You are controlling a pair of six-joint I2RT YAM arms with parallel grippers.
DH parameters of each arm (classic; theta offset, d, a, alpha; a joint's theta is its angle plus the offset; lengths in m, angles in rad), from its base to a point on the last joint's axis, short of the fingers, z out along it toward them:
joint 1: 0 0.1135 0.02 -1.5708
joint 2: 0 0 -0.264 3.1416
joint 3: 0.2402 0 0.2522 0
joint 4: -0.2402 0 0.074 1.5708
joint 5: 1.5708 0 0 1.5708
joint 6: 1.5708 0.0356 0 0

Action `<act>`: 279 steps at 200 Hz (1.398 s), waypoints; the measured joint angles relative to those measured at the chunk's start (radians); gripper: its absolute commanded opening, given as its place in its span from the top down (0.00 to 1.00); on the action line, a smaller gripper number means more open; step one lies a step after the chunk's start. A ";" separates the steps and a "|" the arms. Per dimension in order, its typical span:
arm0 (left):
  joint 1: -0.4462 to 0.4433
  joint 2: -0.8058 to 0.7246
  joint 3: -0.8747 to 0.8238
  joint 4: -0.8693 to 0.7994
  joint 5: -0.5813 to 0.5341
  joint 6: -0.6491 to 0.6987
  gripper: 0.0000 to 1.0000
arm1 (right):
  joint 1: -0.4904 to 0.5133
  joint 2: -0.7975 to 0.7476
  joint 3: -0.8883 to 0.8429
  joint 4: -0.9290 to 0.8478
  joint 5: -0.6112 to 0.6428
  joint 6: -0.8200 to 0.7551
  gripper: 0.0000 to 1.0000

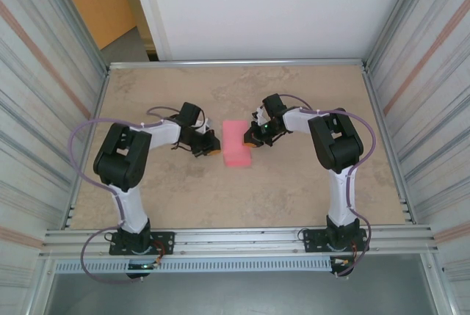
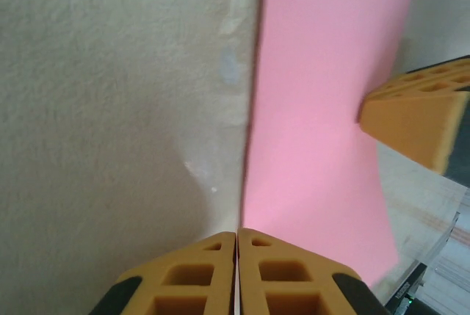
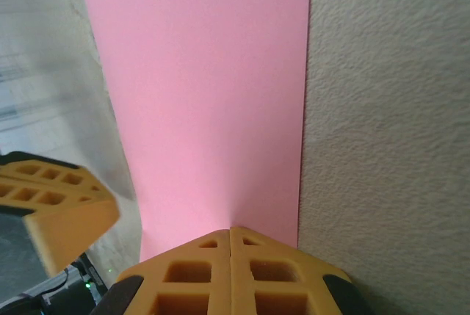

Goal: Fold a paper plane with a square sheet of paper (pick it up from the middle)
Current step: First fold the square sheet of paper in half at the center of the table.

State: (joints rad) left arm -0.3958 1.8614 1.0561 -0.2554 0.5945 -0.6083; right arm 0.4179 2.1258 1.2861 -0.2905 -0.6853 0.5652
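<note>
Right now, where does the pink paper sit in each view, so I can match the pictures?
Top external: the pink paper lies mid-picture, at the centre of the beige table.
Left wrist: the paper is a tall band right of centre.
Right wrist: the paper is a tall band left of centre.
Shared landmark: the table bordering the paper's long edge.

Pale beige mottled stone-look desk (image 1: 294,190) with a thin metal rim along its edges, flat pink-red sheet of thin paper (image 1: 236,144) lying directly on it near the middle, oblong, long sides running near to far, desk surface finely grained close up
</note>
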 measured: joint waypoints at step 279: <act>-0.102 -0.038 -0.043 0.054 0.008 -0.117 0.92 | -0.001 0.000 -0.002 0.005 -0.005 -0.001 0.97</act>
State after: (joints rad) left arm -0.4976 1.8233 1.0134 -0.2012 0.6022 -0.7258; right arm 0.4168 2.1258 1.2839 -0.2855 -0.6899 0.5644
